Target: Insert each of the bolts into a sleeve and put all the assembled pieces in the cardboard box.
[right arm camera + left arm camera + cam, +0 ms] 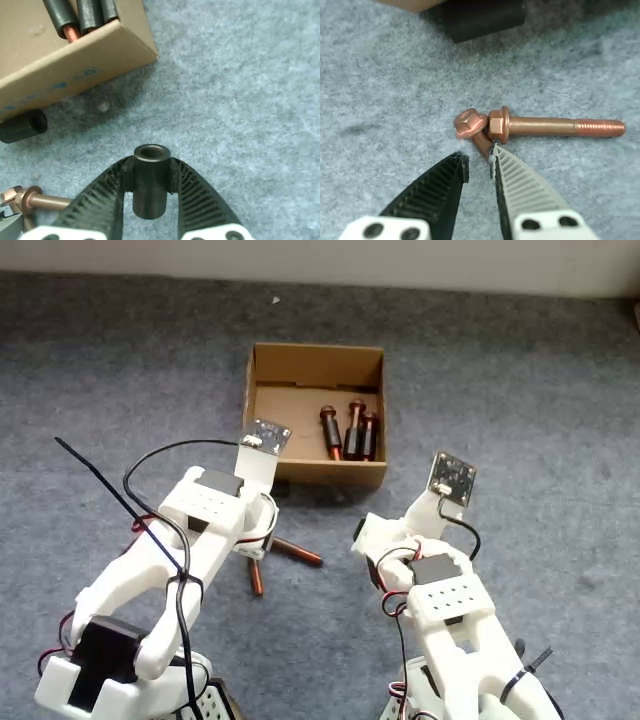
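The right gripper (151,169) clamped an upright sleeve (150,192). The left gripper (479,156), jaws parted, pointed down at two bolts (540,126).

You have the cardboard box (290,410) at 12 o'clock, three assembled pieces (350,432) in its 4 o'clock corner, a loose sleeve (22,126) outside its 6 o'clock wall, two bolts (540,126) head to head at its 7 o'clock, a second sleeve (150,197) in the right gripper (150,167) at 5 o'clock.

Three assembled pieces (350,432) lie side by side in the cardboard box (290,400). Two bolts (298,553) lie on the grey carpet (120,370), partly under the left arm (205,505).
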Controlling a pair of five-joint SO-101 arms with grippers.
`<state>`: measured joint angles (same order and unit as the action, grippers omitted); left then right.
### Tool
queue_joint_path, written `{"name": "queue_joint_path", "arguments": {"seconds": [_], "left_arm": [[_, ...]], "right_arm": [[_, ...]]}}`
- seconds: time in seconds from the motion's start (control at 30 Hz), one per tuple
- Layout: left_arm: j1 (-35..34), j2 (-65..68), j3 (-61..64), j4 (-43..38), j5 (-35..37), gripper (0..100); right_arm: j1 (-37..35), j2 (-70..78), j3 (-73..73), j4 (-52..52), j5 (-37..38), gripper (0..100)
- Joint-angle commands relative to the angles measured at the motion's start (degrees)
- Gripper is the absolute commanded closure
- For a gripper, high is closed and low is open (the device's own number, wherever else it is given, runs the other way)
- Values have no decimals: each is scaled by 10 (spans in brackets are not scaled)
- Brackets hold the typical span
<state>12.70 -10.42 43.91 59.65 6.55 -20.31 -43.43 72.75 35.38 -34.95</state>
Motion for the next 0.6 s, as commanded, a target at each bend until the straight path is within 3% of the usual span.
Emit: {"name": "queue_joint_path", "arguments": {"seconds": [0.0,0.2,0.4,0.57], "left_arm": [[9,-10,-18,-8,4,886],[12,25,-2,-4,8,838],[9,35,1,-4,8,876],[-44,36,-1,-12,4,940]], "right_arm": [[7,-16,-4,-11,-4,994],[7,-16,-2,-11,-4,994],[6,-16,-1,-11,-4,994],[5,-16,-1,-11,-4,994]]}}
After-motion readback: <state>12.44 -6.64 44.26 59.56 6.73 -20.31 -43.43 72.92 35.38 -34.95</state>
